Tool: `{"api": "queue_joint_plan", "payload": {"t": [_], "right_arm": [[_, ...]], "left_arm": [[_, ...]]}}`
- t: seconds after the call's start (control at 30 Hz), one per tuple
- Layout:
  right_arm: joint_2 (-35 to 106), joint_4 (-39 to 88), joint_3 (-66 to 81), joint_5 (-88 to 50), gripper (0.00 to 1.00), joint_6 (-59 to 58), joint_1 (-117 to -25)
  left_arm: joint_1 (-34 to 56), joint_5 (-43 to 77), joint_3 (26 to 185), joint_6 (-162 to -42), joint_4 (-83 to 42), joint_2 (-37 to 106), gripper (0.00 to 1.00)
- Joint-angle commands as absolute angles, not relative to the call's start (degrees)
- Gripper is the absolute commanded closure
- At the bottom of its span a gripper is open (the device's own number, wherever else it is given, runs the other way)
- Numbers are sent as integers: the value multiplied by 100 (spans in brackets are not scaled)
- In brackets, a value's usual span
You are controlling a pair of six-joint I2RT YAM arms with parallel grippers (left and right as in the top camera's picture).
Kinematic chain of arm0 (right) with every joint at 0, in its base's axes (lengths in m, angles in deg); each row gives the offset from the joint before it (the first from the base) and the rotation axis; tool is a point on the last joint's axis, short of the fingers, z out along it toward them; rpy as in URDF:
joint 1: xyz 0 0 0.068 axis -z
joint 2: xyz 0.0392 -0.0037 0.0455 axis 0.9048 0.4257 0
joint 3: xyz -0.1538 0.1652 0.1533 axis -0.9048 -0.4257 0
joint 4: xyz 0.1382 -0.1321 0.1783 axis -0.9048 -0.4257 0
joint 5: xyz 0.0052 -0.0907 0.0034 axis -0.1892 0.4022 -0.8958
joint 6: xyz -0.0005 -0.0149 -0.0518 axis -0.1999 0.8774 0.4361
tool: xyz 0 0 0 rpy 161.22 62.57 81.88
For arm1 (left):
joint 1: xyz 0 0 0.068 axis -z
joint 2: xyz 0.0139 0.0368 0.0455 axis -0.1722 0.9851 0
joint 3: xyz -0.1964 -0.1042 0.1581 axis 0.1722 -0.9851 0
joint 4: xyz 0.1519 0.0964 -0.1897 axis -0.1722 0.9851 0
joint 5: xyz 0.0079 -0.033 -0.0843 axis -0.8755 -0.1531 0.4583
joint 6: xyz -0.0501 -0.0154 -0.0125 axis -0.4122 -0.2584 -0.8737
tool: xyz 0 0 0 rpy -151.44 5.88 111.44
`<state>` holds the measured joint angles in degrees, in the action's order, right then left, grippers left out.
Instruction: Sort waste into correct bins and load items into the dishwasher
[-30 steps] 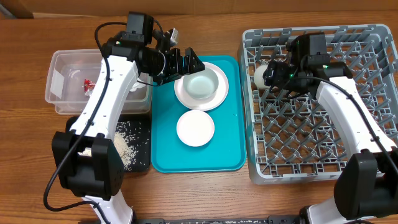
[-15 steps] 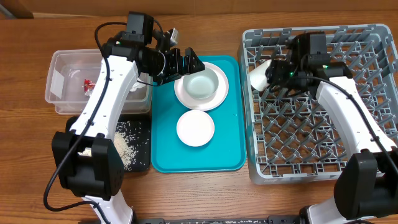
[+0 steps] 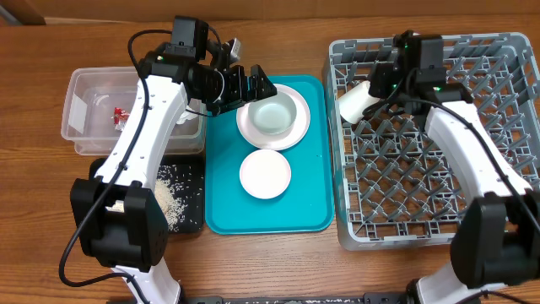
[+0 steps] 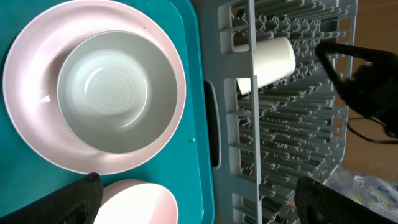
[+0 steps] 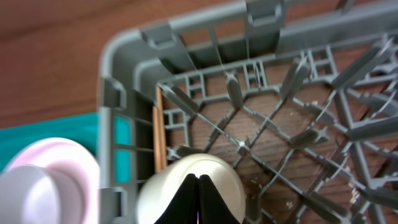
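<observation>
Lifting the pinched-together, empty right tool clear of the cup tilted in the dishwasher, we should set the cup upright with that tool.

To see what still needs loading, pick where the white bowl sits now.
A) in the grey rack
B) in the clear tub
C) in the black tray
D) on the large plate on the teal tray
D: the bowl rests on the large plate, which lies on the teal tray; only the cup is in the grey rack.
</observation>
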<state>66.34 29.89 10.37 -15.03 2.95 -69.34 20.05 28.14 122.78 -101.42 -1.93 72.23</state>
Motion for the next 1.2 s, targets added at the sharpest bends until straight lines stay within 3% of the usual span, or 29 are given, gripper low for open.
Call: {"api": "queue_joint_plan", "payload": {"t": [0.0,0.6,0.97,1.0,1.03,1.07,1.17], "right_arm": [[6865,3026,1024,-1376,96,291,-6929],[6754,2239,1028,-2941,95,645,-6929],[6479,2259,1092,-3252,89,639,-6923],[6479,2259,1092,-3247,86,641,-6923],[6476,2259,1092,-3241,70,641,-6923],[6476,2259,1092,-3243,61,639,-6921],[6474,2259,1112,-3394,61,641,-6918]], "left_arm": [[2049,2777,12372,-10055,-187,7131,0],[2049,2777,12372,-10055,-185,7133,0],[2049,2777,12372,-10053,-185,7133,0],[2049,2777,12372,-10053,-185,7131,0],[2049,2777,12372,-10053,-185,7133,0],[2049,2775,12372,-10053,-185,7133,0],[2049,2775,12372,-10053,-185,7133,0]]}}
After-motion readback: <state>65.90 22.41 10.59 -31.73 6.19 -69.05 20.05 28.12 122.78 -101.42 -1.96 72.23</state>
